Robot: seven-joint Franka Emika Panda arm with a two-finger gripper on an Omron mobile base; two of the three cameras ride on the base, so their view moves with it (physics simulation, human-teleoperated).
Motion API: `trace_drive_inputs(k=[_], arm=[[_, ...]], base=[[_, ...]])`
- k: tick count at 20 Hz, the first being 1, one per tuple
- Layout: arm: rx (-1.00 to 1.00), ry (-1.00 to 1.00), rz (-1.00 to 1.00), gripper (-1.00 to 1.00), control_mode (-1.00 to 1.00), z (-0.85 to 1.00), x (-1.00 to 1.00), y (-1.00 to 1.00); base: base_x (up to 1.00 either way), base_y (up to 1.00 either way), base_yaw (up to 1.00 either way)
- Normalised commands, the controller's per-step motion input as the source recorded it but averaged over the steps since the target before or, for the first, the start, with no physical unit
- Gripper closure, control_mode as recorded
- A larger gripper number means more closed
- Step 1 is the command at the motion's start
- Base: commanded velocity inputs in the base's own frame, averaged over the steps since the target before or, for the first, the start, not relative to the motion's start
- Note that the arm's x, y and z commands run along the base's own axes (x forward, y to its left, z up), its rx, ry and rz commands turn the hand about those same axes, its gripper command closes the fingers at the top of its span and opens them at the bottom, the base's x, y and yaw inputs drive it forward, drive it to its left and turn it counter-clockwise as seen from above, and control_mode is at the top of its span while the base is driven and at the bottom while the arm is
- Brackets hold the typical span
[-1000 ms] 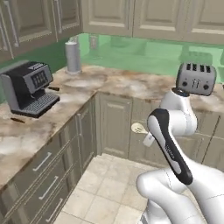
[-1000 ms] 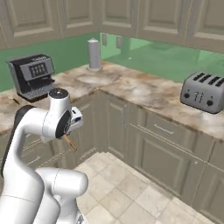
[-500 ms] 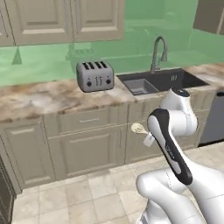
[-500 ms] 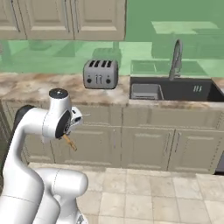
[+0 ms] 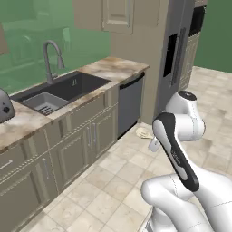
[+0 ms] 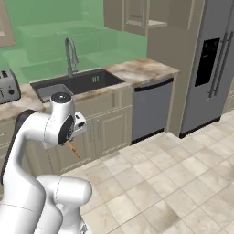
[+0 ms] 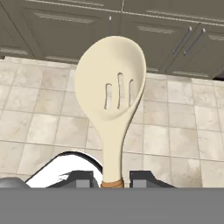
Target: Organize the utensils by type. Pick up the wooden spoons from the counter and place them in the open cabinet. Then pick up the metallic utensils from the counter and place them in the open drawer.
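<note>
Kitchen floor of pale beige tiles [image 6: 151,183] is seen across both base views, bordered by beige cabinet fronts [image 5: 86,145] under the counter [image 5: 113,67], a beige-and-brown marbled worktop. Set into the counter is a dark sink [image 6: 75,83] with a curved grey faucet [image 6: 70,55]; a green backsplash [image 5: 27,31] is seen behind it. A toaster [image 6: 8,87] is partly seen at the left edge of the right base view. A grey dishwasher front [image 6: 151,107] is placed below the counter's end, with a tall grey refrigerator [image 6: 212,59] beside it.

Gripper [image 7: 112,181]: held low in front of the arm, over the floor and apart from the counter; narrowly closed, the finger tips [image 7: 83,180] pressed against the brown handle of a wooden spoon [image 7: 113,96].

Wooden spoon: pale slotted oval bowl with three slits, brown handle; gripped partway along the handle, bowl pointing away from the hand toward the cabinet fronts. Its pale bowl is seen beside the arm in the left base view [image 5: 144,132], its brown handle below the hand in the right base view [image 6: 72,148].
</note>
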Motion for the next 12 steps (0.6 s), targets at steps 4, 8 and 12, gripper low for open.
trace_drive_inputs(k=[4, 8, 12], arm=[[0.00, 0.00, 0.00, 1.00, 1.00, 0.00, 0.00, 0.00], [0.00, 0.00, 0.00, 1.00, 1.00, 0.00, 0.00, 0.00], [0.00, 0.00, 0.00, 1.00, 1.00, 0.00, 0.00, 0.00]], base=[[0.14, -0.24, -0.87], [0.68, 0.00, -0.44], [0.88, 0.00, -0.08]])
